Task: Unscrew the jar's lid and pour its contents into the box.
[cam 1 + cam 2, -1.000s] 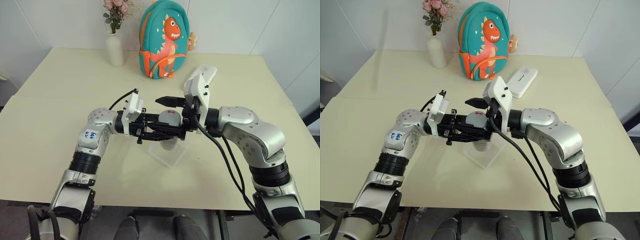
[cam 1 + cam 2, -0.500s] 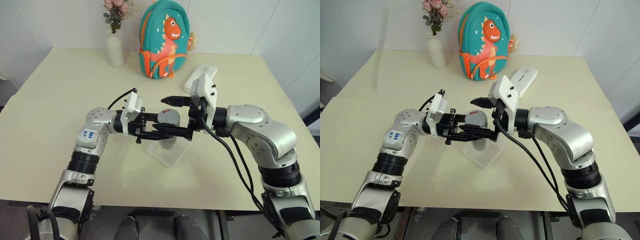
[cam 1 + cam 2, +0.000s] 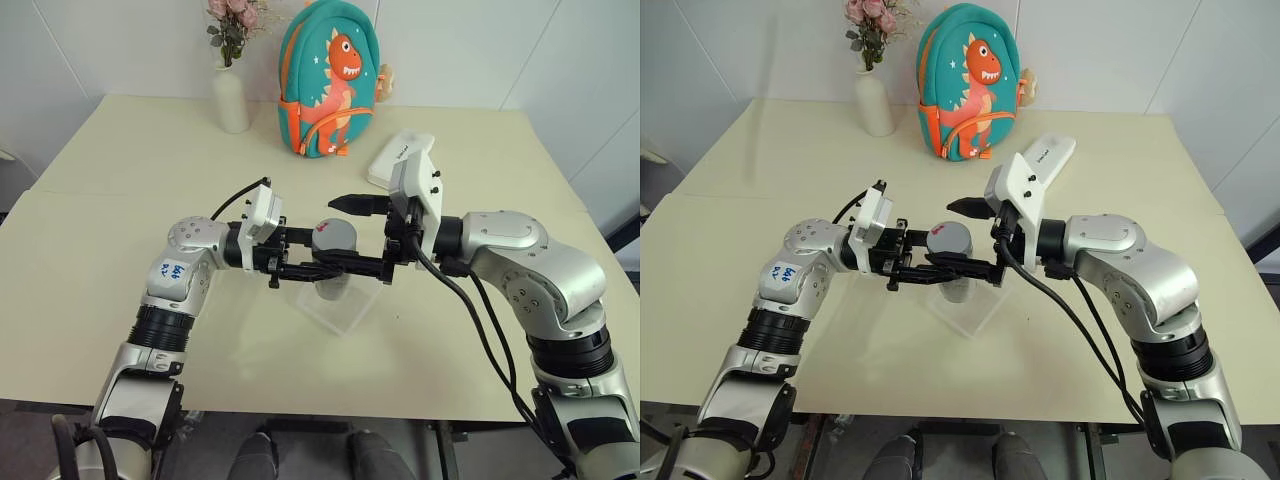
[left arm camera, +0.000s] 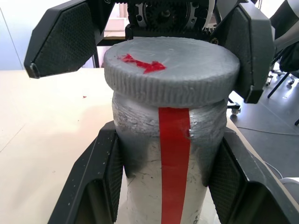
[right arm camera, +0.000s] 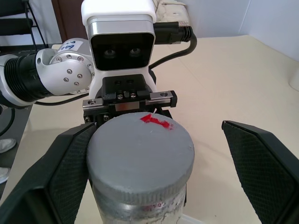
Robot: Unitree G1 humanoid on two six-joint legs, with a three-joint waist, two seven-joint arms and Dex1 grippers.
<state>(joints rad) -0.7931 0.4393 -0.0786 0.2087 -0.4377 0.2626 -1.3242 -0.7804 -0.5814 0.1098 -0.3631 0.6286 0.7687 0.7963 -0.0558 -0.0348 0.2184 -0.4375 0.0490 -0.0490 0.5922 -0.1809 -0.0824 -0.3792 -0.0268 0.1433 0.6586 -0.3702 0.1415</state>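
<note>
Your left pincer [image 3: 300, 268] is clamped on the small silvery-grey jar [image 4: 163, 186], which stands upright, long axis vertical, above the clear plastic box [image 3: 340, 312] on the cream worktop [image 3: 120, 200]. Its round grey lid [image 5: 140, 149] sits on top, red mark up. Your right pincer [image 5: 154, 172] stands spread wide; one finger touches the lid, the other is clear. The left wrist view shows the red stripe; the contents are hidden.

A pale cream table [image 3: 120, 200] stands against plain white walls [image 3: 130, 45], seemingly under soft, even light.

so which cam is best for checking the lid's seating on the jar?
Left wrist view: the lid sits side-on atop the jar, ribbed edge and seam clear. Right wrist view shows mostly its top; the eye views show it partly behind the arms.
</note>
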